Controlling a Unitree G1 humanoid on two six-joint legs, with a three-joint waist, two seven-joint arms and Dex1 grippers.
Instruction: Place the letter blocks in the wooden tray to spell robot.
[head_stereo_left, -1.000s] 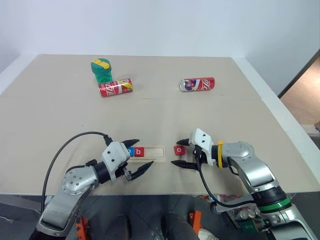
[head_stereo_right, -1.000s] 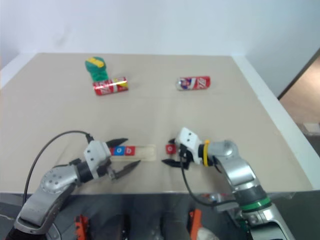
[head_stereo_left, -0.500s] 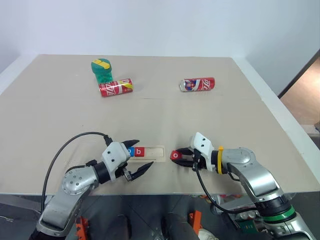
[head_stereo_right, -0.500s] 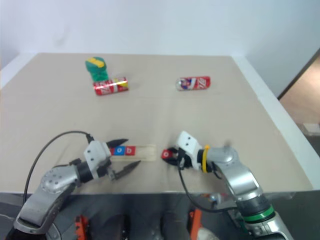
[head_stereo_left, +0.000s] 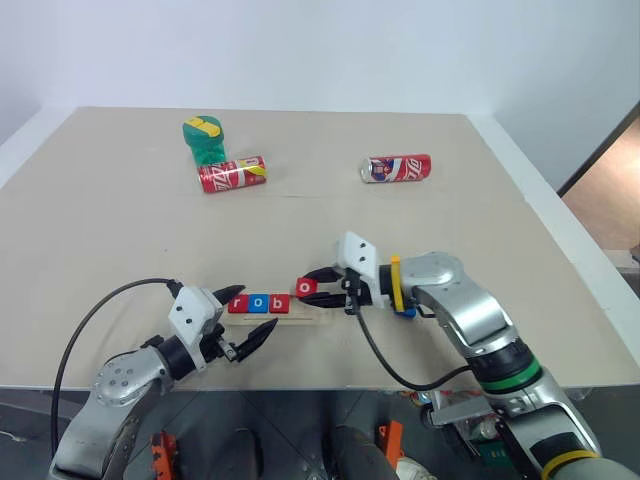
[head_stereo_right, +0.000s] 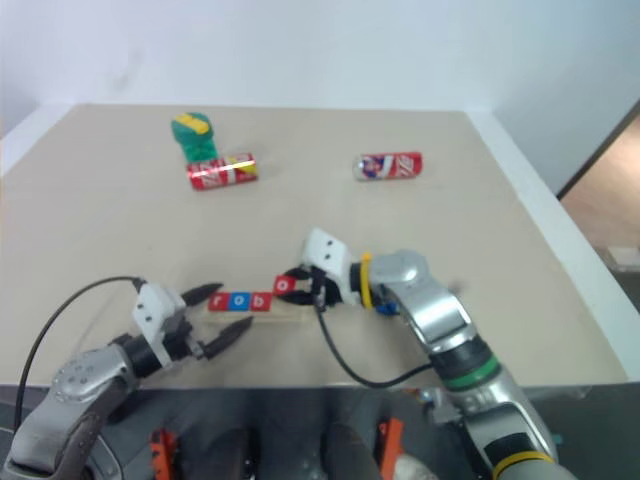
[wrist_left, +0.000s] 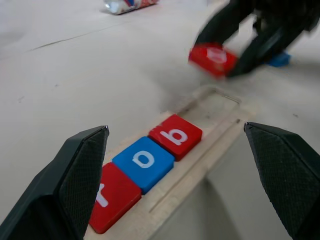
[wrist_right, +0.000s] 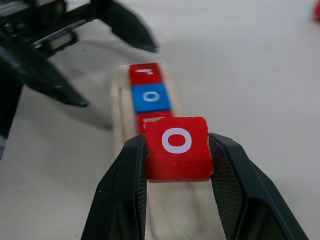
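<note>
The wooden tray (wrist_left: 220, 112) lies near the table's front edge. Three letter blocks sit in its left part: a red r (head_stereo_left: 237, 304), a blue o (head_stereo_left: 258, 303) and a red b (head_stereo_left: 279, 303). My right gripper (head_stereo_left: 312, 287) is shut on a red o block (wrist_right: 176, 145) and holds it just above the tray's bare right part, beside the b. A blue block (head_stereo_left: 404, 311) lies on the table under my right wrist, its letter hidden. At the tray's left end my left gripper (head_stereo_left: 260, 306) is open and empty, one finger on each side of the tray.
Two red soda cans (head_stereo_left: 232, 174) (head_stereo_left: 396, 168) lie on their sides at the back of the table. A green container (head_stereo_left: 203, 139) stands next to the left can. The table's front edge runs just below the tray.
My right gripper shut on the red o block, lifted it off the table and carried it left to above the tray. My left gripper drew back left, uncovering the r block.
</note>
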